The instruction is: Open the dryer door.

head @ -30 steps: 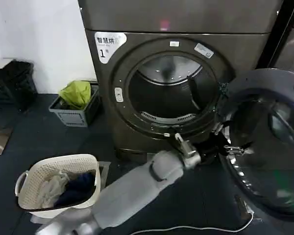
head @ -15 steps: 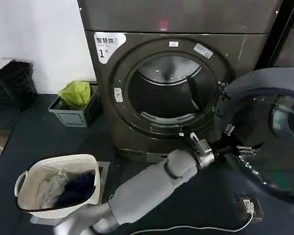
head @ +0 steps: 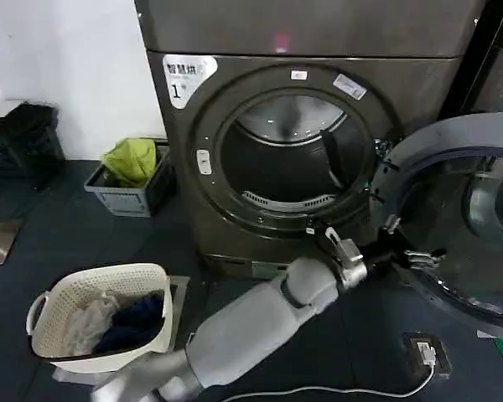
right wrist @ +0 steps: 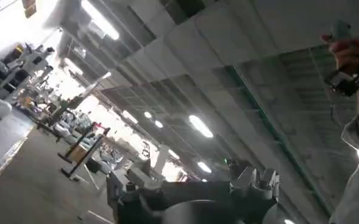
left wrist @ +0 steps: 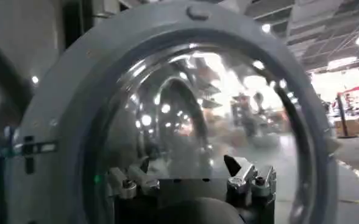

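- Now the dryer door (head: 453, 209) stands swung wide, hinged at the right of the drum opening (head: 289, 159), its grey inner side and domed glass turned toward the room.
- Reaching across from the lower left, the left gripper (head: 419, 258) is at the door's inner lower edge, just below the hinge; its fingers (head: 427, 254) are spread, with nothing clamped between them.
- From the left wrist view, the left gripper (left wrist: 191, 176) faces the door (left wrist: 185, 91) close up, the grey ring and clear bowl directly ahead of the parted fingertips (left wrist: 237, 167).
- Behind and to the left of that gripper is the machine front with the white "1" sticker (head: 187, 77).
- Farther left and nearer the robot, a cream laundry basket (head: 101, 314) holds clothes.
- The right gripper (right wrist: 194, 182) points up at a ceiling, fingers apart and holding nothing.
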Robot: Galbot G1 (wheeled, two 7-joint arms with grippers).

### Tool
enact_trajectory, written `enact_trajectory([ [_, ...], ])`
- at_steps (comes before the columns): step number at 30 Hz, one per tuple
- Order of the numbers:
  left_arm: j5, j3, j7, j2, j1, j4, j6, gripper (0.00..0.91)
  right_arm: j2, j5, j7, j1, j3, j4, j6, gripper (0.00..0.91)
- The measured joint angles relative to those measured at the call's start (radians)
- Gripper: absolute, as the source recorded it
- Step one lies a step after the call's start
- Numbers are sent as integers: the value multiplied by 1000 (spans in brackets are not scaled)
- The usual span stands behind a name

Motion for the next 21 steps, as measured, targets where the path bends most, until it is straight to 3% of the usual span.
enact_trajectory([
  [5,-13,-4,-6,11,35,-117,25,907,0,21,-10,0,-8,-5,2,907],
  [12,-37,-25,-33,174,72,-274,59,907,0,46,-32,2,-23,-14,22,907],
  [21,-127,-77,-106,395,148,-466,194,907,0,145,-70,1,-37,3,17,907],
])
